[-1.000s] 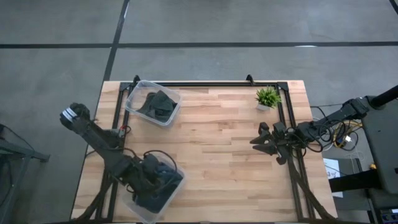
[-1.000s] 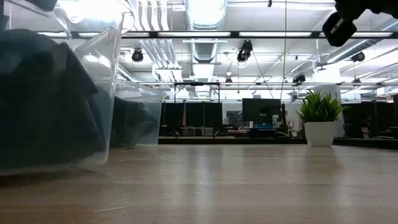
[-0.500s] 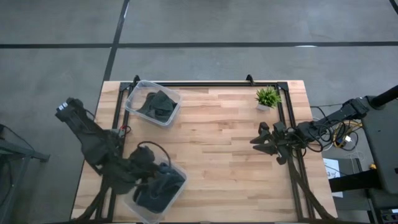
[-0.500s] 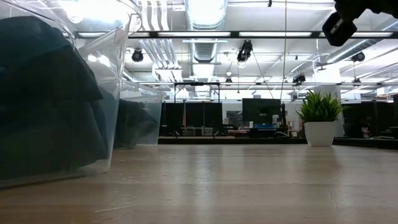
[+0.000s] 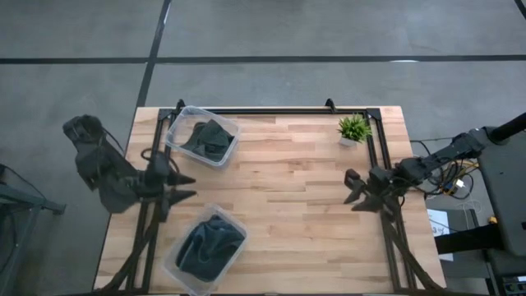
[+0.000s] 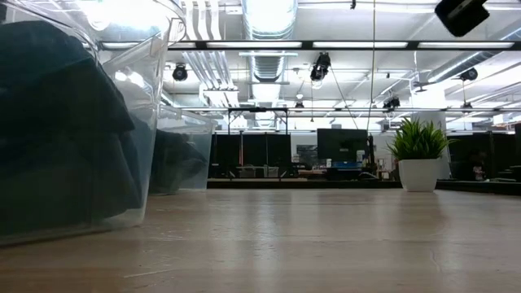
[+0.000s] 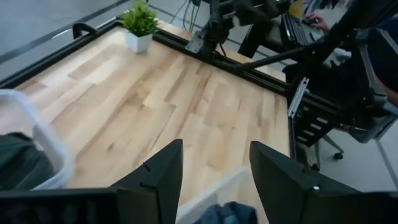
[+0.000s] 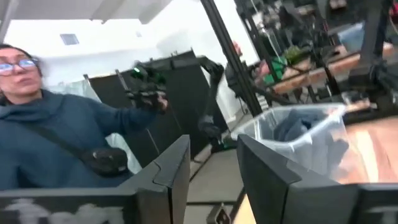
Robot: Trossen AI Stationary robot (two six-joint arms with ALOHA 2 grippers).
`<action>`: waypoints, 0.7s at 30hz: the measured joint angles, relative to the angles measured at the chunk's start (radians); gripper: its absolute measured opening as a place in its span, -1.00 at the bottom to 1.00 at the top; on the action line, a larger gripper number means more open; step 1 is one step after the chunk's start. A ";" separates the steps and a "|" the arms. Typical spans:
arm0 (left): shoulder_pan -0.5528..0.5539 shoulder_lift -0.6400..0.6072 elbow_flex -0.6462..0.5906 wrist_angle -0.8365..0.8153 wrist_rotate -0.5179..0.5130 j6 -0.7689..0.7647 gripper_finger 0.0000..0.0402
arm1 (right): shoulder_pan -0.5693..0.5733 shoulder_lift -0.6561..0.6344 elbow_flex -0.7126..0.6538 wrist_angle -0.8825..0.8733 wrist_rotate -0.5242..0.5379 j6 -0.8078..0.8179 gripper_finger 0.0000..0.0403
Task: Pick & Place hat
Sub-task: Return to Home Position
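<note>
Wooden boards make up the table (image 5: pixel 288 205), and in the high view no cap lies loose on them. The dark blue caps (image 5: pixel 209 248) sit heaped inside the near bin (image 5: pixel 186 233), the clear tub on my left side that stands closest to the low camera. That view shows the dark heap pressed against the tub's wall. A second clear tub, the far bin (image 5: pixel 214 117), stands at the back left corner with a dark cap (image 5: pixel 207 138) of its own inside. A potted plant (image 5: pixel 353 127) stands at the back right, well apart from both tubs.

My left claw (image 5: pixel 187 187) hangs over the table's left side, between the two bins and touching neither. Its fingers (image 7: pixel 158 177) are spread apart with nothing between them. My right claw (image 5: pixel 353 191) hovers by the right rail, on the near side of the plant, its fingers (image 8: pixel 169 171) likewise parted and empty. Past them a person (image 8: pixel 56 143) in a blue hooded top shows in the room beyond.

I judge the sorting itself done, since nothing is left on the wood to fetch. What remains is only to fold both arms into their rest pose. Whether either arm is already there I cannot say for sure.
</note>
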 joint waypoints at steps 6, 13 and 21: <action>0.000 -0.218 -0.232 0.153 -0.017 0.052 -0.11 | -0.001 -0.067 0.000 -0.006 -0.007 -0.069 -0.34; 0.001 -0.475 -0.483 0.430 0.023 0.290 -0.11 | -0.001 -0.138 0.000 -0.035 -0.007 -0.090 -0.38; 0.003 -0.687 -0.686 0.587 0.024 0.444 -0.11 | 0.000 -0.157 0.000 -0.065 -0.006 -0.083 -0.39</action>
